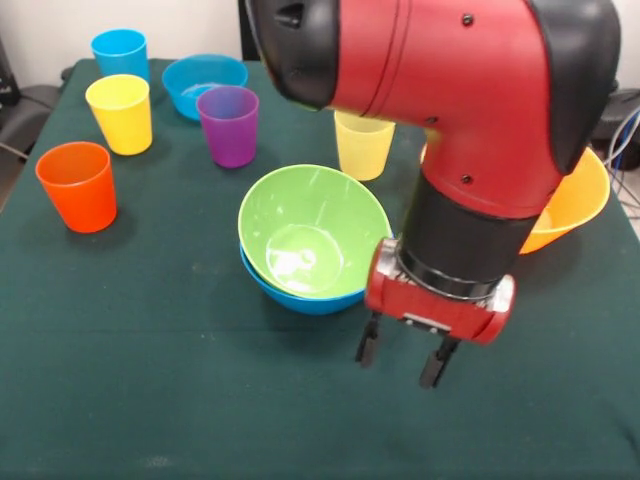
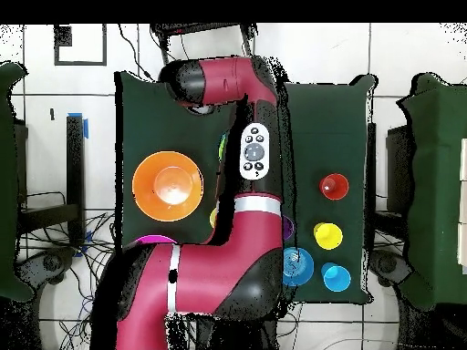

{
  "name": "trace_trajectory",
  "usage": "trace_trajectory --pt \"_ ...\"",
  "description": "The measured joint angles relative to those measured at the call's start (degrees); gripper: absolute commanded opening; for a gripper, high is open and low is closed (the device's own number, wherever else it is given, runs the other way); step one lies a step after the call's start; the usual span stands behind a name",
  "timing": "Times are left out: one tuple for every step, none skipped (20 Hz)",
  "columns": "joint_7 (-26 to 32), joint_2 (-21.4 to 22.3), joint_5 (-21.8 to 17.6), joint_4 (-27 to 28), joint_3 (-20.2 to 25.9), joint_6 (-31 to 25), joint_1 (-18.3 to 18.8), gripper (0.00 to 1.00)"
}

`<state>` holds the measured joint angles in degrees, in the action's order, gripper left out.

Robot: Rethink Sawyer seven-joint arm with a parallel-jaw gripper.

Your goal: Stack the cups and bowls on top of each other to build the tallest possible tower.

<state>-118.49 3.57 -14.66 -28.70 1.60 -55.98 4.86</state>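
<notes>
Front view first. Landmark: the green bowl, nested upright inside the medium blue bowl, whose rim alone peeks out beneath; together a wide, steady base, probably the start of the tower. Just beside it, toward the near edge and to the picture's right, the gripper, hanging low over bare green table cloth, fingers spread apart, nothing between them. Behind the arm, right of the green bowl, the orange-yellow bowl, half hidden by the red wrist. Just behind the green bowl, the pale yellow cup; behind and to its left, the purple cup, then the small blue bowl, the yellow cup and the blue cup farther back. Well to the left, the orange cup, alone. All cups upright, mouths up, apart from each other, so easy to pinch by a wall. Nothing standing between gripper and green bowl.

Overhead next. Green bowl almost wholly covered by the arm, only a sliver showing. Orange-yellow bowl plain to one side of it; a pink bowl rim just past that. On the other side, orange cup, yellow cup, blue cup in a row, small blue bowl beside them. Gripper hidden under the arm here.
</notes>
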Motion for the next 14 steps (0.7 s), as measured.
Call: trace_trajectory --pt "0.0 -0.2 0.0 0.2 -0.1 0.0 0.1 1.0" --pt "0.0 -0.5 0.0 0.7 -0.4 0.0 0.5 1.0" --pt "0.0 -0.5 0.1 0.8 -0.4 0.0 0.8 1.0" --pt "0.0 -0.5 0.3 0.8 -0.4 0.0 1.1 1.0" --pt "0.0 -0.5 0.4 0.8 -0.4 -0.1 1.2 1.0" --pt "0.0 -0.6 0.8 0.9 -0.4 -0.2 1.7 1.0" --pt "0.0 -0.8 1.1 1.3 -0.4 -0.5 2.2 1.0" --pt "0.0 -1.0 1.1 1.8 -0.4 -0.9 2.5 1.0" --pt "0.0 -1.3 1.2 2.4 -0.4 -1.3 2.8 1.0" --pt "0.0 -1.6 1.2 3.0 -0.4 -1.6 3.1 1.0" --pt "0.0 -1.7 1.2 3.4 -0.4 -1.7 3.2 1.0" --pt "0.0 -2.3 1.2 4.6 -0.4 -2.1 3.5 1.0" --pt "0.0 -2.6 1.2 5.3 -0.4 -2.3 3.6 1.0" --pt "0.0 -3.1 1.2 6.5 -0.4 -2.5 3.8 1.0"
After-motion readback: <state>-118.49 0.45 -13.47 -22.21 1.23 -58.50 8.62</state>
